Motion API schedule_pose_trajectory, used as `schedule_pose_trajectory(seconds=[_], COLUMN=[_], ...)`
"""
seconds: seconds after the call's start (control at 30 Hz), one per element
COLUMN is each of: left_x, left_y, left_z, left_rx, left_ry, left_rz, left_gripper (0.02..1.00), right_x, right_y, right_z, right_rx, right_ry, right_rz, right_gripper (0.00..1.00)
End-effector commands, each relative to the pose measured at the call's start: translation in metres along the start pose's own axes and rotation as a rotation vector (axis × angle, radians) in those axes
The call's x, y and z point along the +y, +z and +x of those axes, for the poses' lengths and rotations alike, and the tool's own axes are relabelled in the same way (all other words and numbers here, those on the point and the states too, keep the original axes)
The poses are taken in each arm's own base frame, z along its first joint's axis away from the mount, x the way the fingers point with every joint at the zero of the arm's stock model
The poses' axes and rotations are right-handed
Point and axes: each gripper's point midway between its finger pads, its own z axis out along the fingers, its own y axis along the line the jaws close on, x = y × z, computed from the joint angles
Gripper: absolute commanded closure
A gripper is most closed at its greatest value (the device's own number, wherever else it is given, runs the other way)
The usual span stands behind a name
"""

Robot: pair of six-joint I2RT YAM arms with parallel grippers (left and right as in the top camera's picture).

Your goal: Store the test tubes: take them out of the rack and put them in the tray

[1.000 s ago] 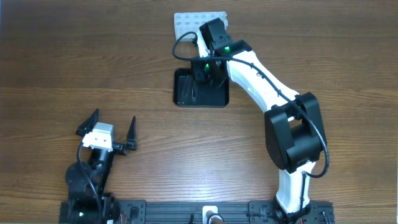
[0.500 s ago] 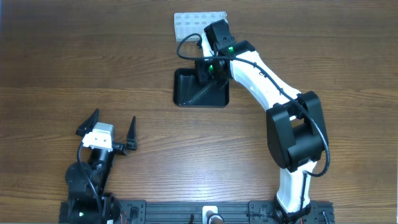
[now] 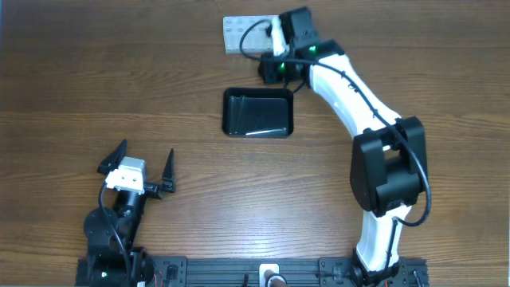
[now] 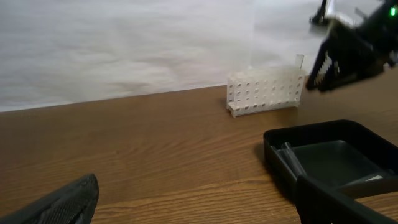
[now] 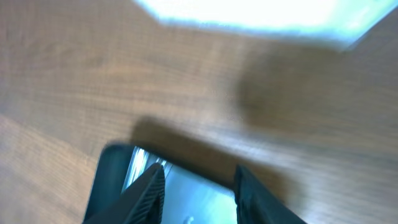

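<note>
Tubes (image 3: 261, 130) lie in the tray (image 3: 226, 112), one tube (image 4: 299, 61) waits in the rack (image 4: 264, 92); our right gripper (image 5: 200, 190) hangs empty, fingers apart, and the left gripper (image 3: 145, 151) gapes too.

The brown wood-grain bench (image 3: 96, 64) bears a white plastic test-tube rack (image 3: 245, 33) patterned with rows of small holes, and a glossy black rectangular plastic tray (image 3: 227, 112) with clear tubes (image 4: 291, 158). The right arm (image 3: 351, 88) is white with black joints and a green light (image 3: 311, 49).
</note>
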Motion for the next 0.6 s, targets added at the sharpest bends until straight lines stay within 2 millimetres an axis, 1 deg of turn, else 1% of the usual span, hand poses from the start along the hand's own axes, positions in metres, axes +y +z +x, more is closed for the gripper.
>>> schedule_pose_trajectory(seconds=[0.03, 0.1, 0.13, 0.23, 0.43, 0.6], left_x=[-0.001, -0.001, -0.001, -0.001, -0.001, -0.001], left_y=[0.000, 0.000, 0.000, 0.000, 0.000, 0.000], left_z=[0.001, 0.001, 0.001, 0.001, 0.001, 0.001], left_rx=[-0.003, -0.003, -0.003, -0.003, -0.003, -0.003], left_ry=[0.010, 0.010, 0.010, 0.010, 0.010, 0.010], left_rz=[0.009, 0.009, 0.009, 0.009, 0.009, 0.009], left_gripper=[0.018, 0.018, 0.020, 0.018, 0.018, 0.018], right_x=[-0.013, -0.020, -0.023, -0.031, -0.042, -0.050], right_y=[-0.021, -0.027, -0.030, -0.037, -0.046, -0.038], right_z=[-0.045, -0.061, -0.069, -0.086, -0.099, -0.102], right_rx=[-0.132, -0.193, -0.230, -0.310, -0.382, -0.410], right_ry=[-0.039, -0.059, -0.062, -0.062, -0.026, 0.001], right_rz=[0.128, 0.192, 0.228, 0.313, 0.399, 0.432], right_gripper=[0.522, 0.439, 0.413, 0.382, 0.382, 0.380])
